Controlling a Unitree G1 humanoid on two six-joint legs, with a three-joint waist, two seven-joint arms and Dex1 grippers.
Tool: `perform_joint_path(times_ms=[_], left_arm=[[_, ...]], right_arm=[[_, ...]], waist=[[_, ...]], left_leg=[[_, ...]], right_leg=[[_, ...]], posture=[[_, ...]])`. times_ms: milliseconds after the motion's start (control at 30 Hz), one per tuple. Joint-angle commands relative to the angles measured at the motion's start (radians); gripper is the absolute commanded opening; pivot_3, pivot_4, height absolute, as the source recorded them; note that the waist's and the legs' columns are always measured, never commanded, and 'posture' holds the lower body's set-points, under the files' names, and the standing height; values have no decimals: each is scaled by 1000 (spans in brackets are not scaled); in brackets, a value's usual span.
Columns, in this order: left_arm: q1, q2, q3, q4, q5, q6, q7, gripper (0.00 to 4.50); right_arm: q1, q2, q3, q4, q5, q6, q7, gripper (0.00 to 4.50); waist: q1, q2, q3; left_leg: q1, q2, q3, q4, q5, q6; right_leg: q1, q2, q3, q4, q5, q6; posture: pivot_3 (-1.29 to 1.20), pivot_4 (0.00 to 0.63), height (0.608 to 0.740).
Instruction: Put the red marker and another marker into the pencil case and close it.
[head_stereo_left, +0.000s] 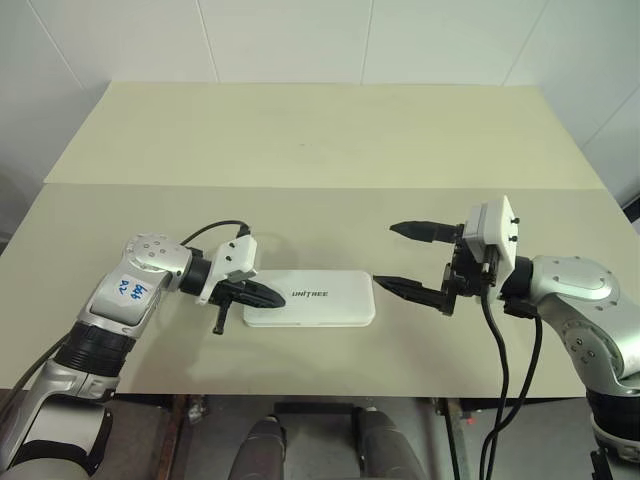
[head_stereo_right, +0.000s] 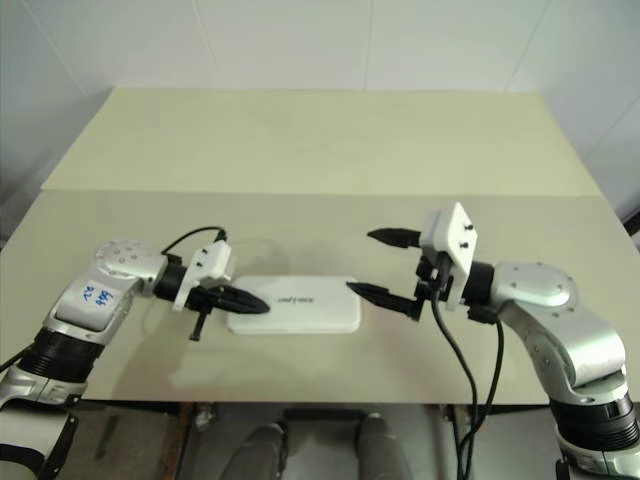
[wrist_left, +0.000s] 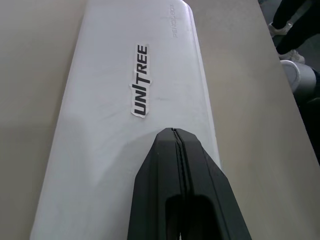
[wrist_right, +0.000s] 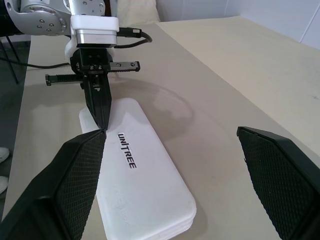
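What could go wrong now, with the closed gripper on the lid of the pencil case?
1. The shut left gripper sits on one end of the closed pencil case; pushing there might slide or tip the case on the smooth table.
2. The open right gripper stands close beside the other end of the case, so any slide that way could bump its lower finger.
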Motion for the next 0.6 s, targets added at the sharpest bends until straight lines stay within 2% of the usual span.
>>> perform_joint_path(times_ms=[33, 300, 600], left_arm=[[6, 34, -21, -19, 27, 27, -16, 0], [9, 52, -12, -38, 12, 54, -31, 0], [6, 67, 110, -71, -124, 172, -32, 0]], right_arm=[[1, 7, -9, -38, 3, -25, -6, 4448], [-11, 20, 1, -24, -6, -34, -5, 4448], [-21, 29, 1, -9, -4, -26, 4, 4448]], waist=[[-1, 0, 0], [0, 0, 0], [-1, 0, 0]], left_leg=[[0, 0, 0, 0, 0, 0], [0, 0, 0, 0, 0, 0], [0, 0, 0, 0, 0, 0]], right_leg=[[0, 0, 0, 0, 0, 0], [0, 0, 0, 0, 0, 0], [0, 0, 0, 0, 0, 0]], posture=[[0, 150, 740], [0, 150, 740], [0, 150, 740]])
